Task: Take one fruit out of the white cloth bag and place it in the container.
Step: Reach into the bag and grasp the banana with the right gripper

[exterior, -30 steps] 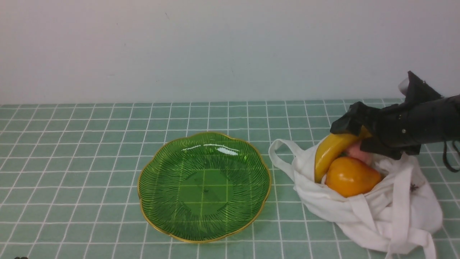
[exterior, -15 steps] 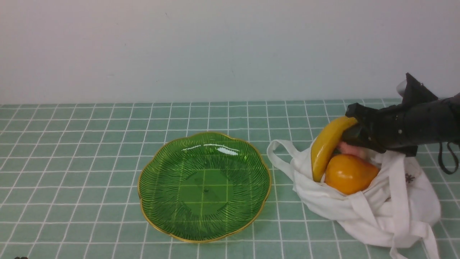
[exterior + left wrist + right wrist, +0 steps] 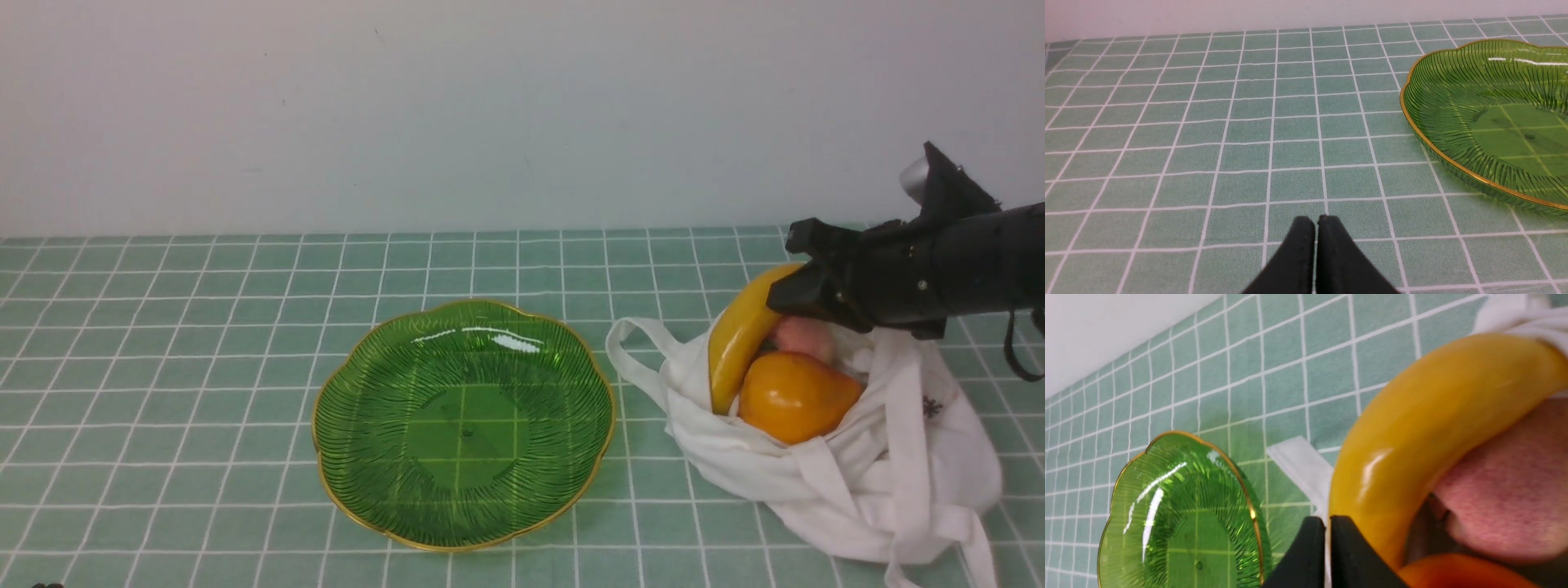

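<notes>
The yellow banana [image 3: 739, 335] leans upright in the mouth of the white cloth bag [image 3: 882, 457] at the right, its lower end inside and its upper end behind my right gripper [image 3: 788, 286]. In the right wrist view that gripper [image 3: 1327, 522] is shut with nothing between its fingers; the banana [image 3: 1433, 424] lies against the outer side of one finger. The green dish [image 3: 465, 425] sits in the middle, holding nothing. My left gripper [image 3: 1316, 222] is shut over bare tablecloth, with the dish [image 3: 1486, 118] off to one side.
An orange pear-shaped fruit [image 3: 796, 400] and a pink peach [image 3: 804, 336] lie in the bag beside the banana. A bag strap [image 3: 633, 347] loops out toward the dish. The green checked cloth covers the table and a pale wall stands behind.
My right gripper rose and drew back to the right. The banana's upper end moved a little and now leans in the bag; the bag shifted slightly.
</notes>
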Tool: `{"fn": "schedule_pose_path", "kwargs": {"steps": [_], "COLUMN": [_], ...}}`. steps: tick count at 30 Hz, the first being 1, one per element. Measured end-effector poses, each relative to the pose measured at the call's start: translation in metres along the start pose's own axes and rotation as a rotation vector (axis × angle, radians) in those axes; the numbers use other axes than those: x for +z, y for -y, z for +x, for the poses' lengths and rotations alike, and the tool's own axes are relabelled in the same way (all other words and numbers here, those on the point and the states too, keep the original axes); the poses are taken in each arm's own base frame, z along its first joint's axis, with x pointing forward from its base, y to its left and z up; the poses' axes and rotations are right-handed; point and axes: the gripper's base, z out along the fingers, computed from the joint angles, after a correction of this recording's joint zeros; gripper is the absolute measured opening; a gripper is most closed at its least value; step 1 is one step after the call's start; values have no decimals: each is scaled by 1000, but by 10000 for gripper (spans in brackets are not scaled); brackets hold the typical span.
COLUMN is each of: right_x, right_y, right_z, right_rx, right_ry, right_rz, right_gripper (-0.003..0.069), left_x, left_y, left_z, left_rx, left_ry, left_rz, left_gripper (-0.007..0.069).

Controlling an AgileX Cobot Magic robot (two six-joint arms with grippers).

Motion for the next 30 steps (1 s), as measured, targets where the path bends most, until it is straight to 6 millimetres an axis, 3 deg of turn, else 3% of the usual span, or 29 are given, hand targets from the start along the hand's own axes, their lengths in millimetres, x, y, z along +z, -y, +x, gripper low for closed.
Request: {"fn": "schedule_pose_path", "kwargs": {"steps": [3,8,11,16,21,25,27,28,29,30], "right_x": [3,13,19,32,45,50,51,51,51,51], "right_y": [-1,6,8,8,6,9,10,10,10,10], "right_z": [3,5,6,9,11,12,12,12,12,12], "right_rx": [-17,-10,2,69,84,81,81,74,70,67], "right_ry": [-15,-32,-27,-29,-26,-18,-14,-14,-16,-17], "right_rz": [5,26,39,23,14,31,38,42,43,44], "right_gripper": [69,250,412,533,549,520,451,360,315,316], "left_x": [0,0,0,0,0,0,0,0,0,0], "left_y": [0,0,0,0,0,0,0,0,0,0], "left_z": [0,0,0,0,0,0,0,0,0,0], "left_rx": [0,0,0,0,0,0,0,0,0,0], "left_ry": [0,0,0,0,0,0,0,0,0,0], "left_rz": [0,0,0,0,0,0,0,0,0,0], "left_gripper": [-8,-8,-8,-8,-8,-8,-8,-8,-8,-8]}}
